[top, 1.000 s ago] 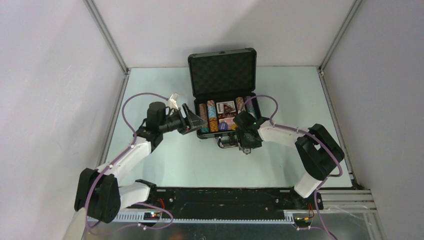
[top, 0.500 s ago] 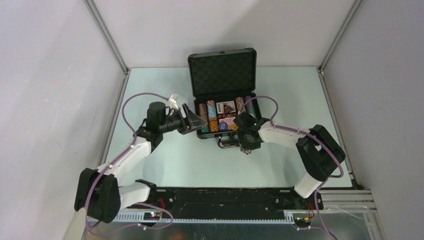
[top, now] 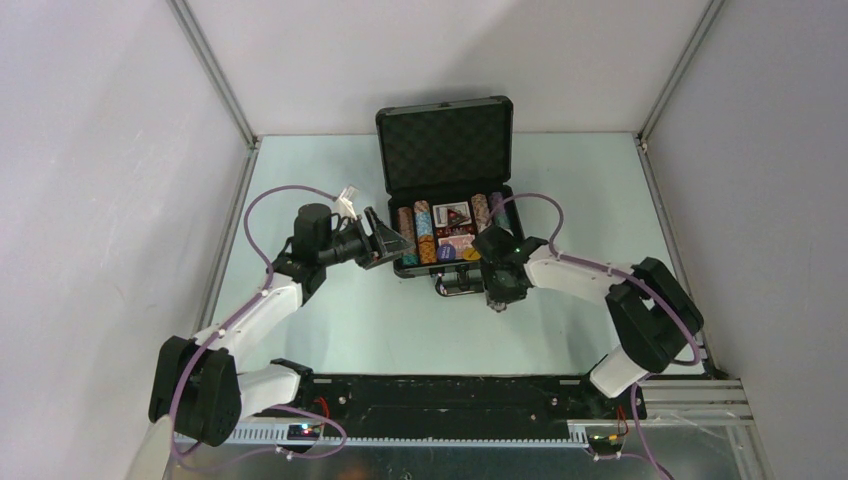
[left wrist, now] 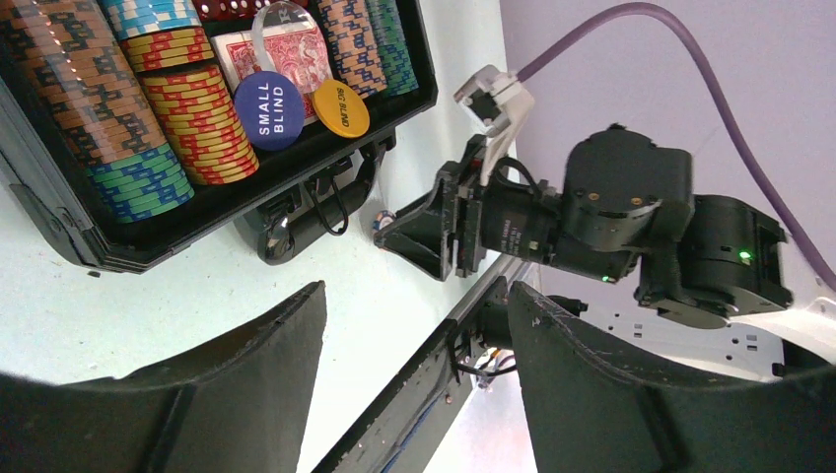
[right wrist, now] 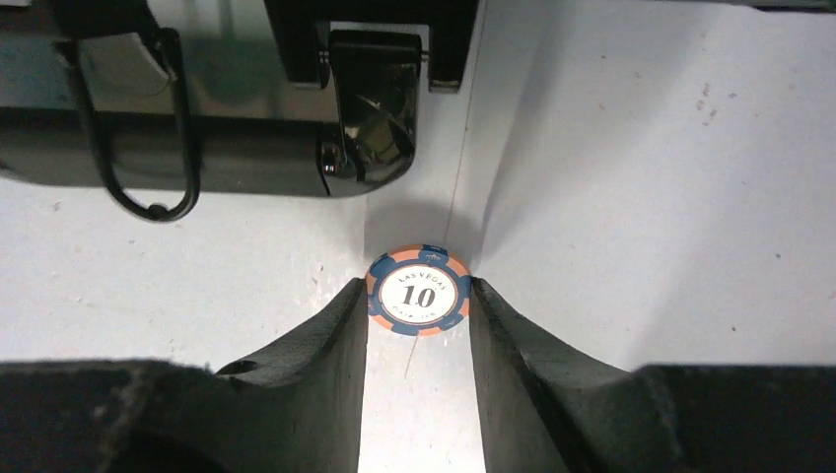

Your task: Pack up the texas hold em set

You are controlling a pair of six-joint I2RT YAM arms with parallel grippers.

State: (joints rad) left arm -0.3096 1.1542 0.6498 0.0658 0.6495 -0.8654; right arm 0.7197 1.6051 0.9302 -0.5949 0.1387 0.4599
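Right wrist view: we see the right fingers [right wrist: 315, 355] pinching a lone poker chip [right wrist: 419, 291], flat on the table [right wrist: 641, 197] just before the open briefcase [top: 445, 150]. Left fingers [left wrist: 237, 374] gape empty. Next, we reckon: lift it cleanly and carry it to the stacked chips [left wrist: 187, 118].

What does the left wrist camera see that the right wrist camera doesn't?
Only the left wrist view looks inside the open case: stacked poker chips, a red card deck, the blue SMALL BLIND disc and the yellow BIG BLIND disc. It also sees the right end effector from outside. Only the right wrist view shows the face of the orange and blue 10 chip, flat between that end effector's fingers. Both show the case's black handle and the pale table.
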